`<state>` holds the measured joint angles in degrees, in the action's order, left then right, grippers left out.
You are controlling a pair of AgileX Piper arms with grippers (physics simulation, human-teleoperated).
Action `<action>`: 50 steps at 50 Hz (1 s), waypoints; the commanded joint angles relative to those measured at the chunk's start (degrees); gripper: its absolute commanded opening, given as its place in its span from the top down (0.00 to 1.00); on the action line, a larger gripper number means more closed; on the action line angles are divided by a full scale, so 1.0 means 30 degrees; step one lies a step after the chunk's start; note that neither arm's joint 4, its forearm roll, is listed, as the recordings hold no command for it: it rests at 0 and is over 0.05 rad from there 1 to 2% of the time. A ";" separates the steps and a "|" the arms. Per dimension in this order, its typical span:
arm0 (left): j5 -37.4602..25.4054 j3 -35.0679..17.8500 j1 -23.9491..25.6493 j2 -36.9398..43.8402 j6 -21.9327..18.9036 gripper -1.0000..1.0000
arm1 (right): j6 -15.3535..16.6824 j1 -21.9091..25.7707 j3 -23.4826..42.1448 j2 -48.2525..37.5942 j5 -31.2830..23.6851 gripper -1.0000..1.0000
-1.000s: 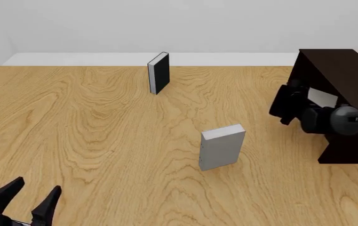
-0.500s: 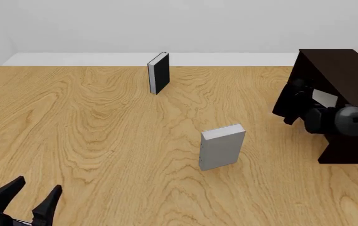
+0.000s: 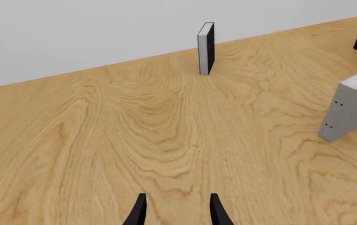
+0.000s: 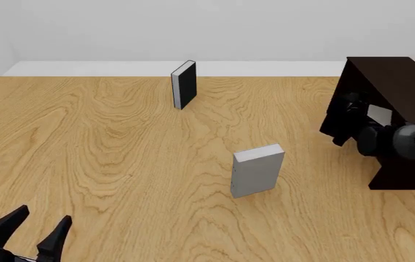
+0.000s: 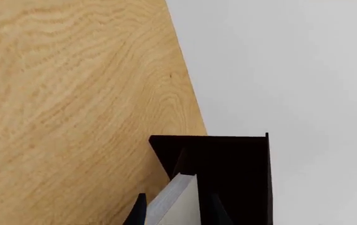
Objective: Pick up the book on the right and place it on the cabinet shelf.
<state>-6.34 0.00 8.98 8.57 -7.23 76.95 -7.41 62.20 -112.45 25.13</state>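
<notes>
My right gripper (image 4: 360, 115) is shut on the thin light-grey book (image 4: 378, 113), held in the air against the open side of the dark cabinet (image 4: 403, 82). In the right wrist view the book (image 5: 179, 202) sits between my fingers (image 5: 139, 212), with the cabinet's dark interior (image 5: 228, 164) just beyond it. The cabinet shelf itself is too dark to make out. My left gripper (image 4: 32, 232) hovers open and empty at the near left edge of the table; its fingers (image 3: 138, 212) show in the left wrist view.
A chunkier grey book (image 4: 257, 170) (image 3: 353, 103) stands upright mid-table. A black-covered book (image 4: 184, 84) (image 3: 206, 48) stands upright near the far edge. The cabinet occupies the table's right side.
My right gripper has carried the light-grey book a little to the right, closer into the cabinet's opening. The left gripper and both standing books have not moved.
</notes>
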 commanded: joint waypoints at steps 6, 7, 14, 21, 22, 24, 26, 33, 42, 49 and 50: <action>-0.0675 0.0000 0.0180 -0.0808 -0.0006 0.00 | 0.0024 -0.0762 -0.0329 0.0158 0.0006 0.00; -0.0682 0.0000 0.0161 -0.0822 -0.0013 0.00 | 0.0061 -0.0761 -0.0365 0.0148 0.0037 0.00; -0.0842 0.0000 0.0197 -0.0952 -0.0039 0.00 | 0.0024 -0.0976 -0.0507 0.0199 0.0189 0.00; -0.0703 0.0000 0.0213 -0.0787 -0.0028 0.00 | -0.0042 -0.1212 -0.0570 0.0233 0.0239 0.00; -0.0731 0.0000 0.0178 -0.0835 -0.0042 0.00 | -0.0016 -0.1229 -0.0593 0.0229 0.0249 0.00; -0.0709 0.0000 0.0189 -0.0807 -0.0018 0.00 | -0.0012 -0.1244 -0.0622 0.0234 0.0269 0.00; -0.0731 0.0000 0.0207 -0.0805 -0.0022 0.00 | 0.0012 -0.1384 -0.0654 0.0227 0.0309 0.00; -0.0758 0.0000 0.0204 -0.0843 -0.0014 0.00 | -0.0100 -0.1573 -0.0709 0.0249 0.0229 0.00; -0.0780 0.0000 0.0231 -0.0860 -0.0037 0.00 | -0.0076 -0.1923 -0.0866 0.0426 0.0315 0.00; -0.0684 0.0000 0.0238 -0.0774 -0.0040 0.00 | -0.0071 -0.2240 -0.1023 0.0425 0.0398 0.00; -0.0675 0.0000 0.0239 -0.0754 -0.0045 0.00 | -0.0037 -0.2288 -0.1042 0.0445 0.0402 0.00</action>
<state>-7.36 0.00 9.24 7.73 -7.32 76.59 -10.89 59.62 -110.97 26.47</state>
